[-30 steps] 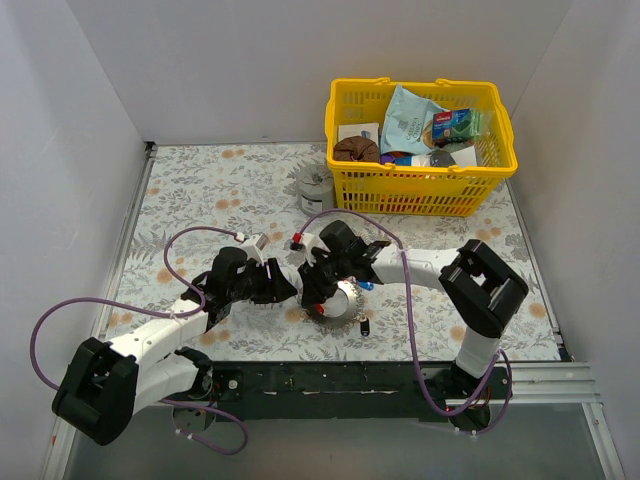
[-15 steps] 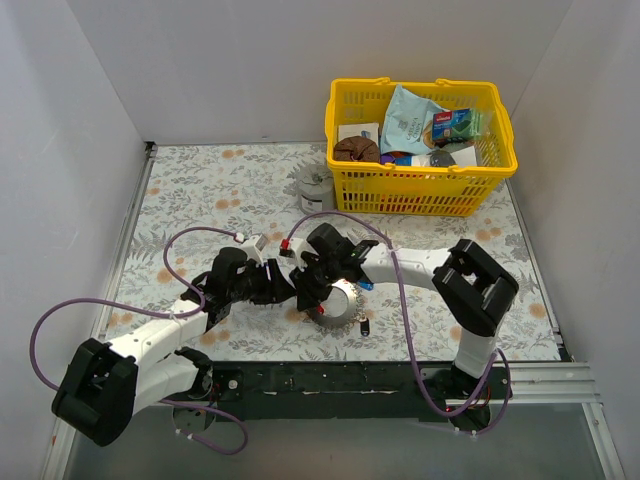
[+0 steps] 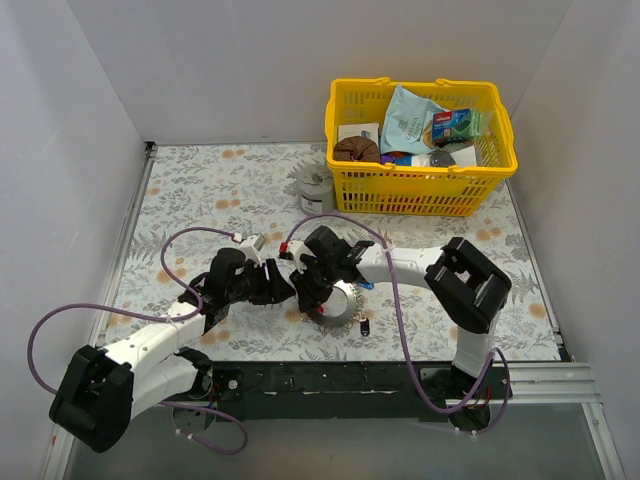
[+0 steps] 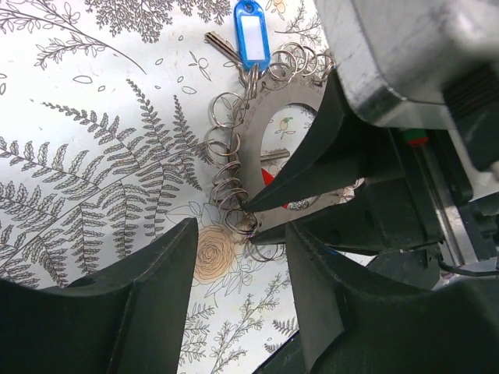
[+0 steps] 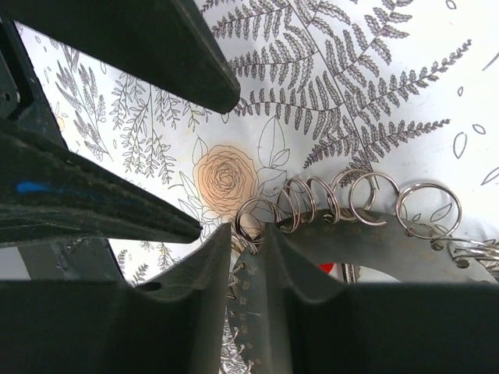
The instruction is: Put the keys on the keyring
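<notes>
The keyring (image 3: 343,300) is a flat silvery metal ring lined with small split rings, lying on the floral tabletop. It also shows in the left wrist view (image 4: 265,117) and the right wrist view (image 5: 374,238). A key with a blue tag (image 4: 251,35) hangs at its far side. My right gripper (image 3: 316,296) is closing on the keyring's edge (image 5: 251,253), among the split rings (image 5: 366,199). My left gripper (image 3: 286,290) is open, its jaws (image 4: 238,292) standing apart just short of the keyring, its fingers (image 5: 86,206) facing the right gripper's tips.
A yellow basket (image 3: 425,178) full of packets stands at the back right, with a grey tin cup (image 3: 315,188) beside its left wall. A small dark tag (image 3: 364,325) lies near the front edge, right of the keyring. Purple cables loop over both arms.
My right gripper has come down a little on the keyring. My left gripper has barely moved.
</notes>
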You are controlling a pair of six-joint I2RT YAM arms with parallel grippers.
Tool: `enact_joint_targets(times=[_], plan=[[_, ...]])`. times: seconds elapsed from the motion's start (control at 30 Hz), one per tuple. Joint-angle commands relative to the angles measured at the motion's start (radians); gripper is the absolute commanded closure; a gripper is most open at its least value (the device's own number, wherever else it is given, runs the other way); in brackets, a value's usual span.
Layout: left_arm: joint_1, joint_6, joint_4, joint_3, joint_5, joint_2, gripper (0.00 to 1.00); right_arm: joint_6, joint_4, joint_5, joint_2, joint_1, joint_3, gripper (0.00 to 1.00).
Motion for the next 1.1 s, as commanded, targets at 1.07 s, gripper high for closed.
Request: enact_joint_targets(times=[1.07], plan=[[0.014,0.317,-0.088,0.152,0.031,-0.321,0.47,-0.154,-0.054,-0.229,-0.245,-0.063,0.159,0.99]])
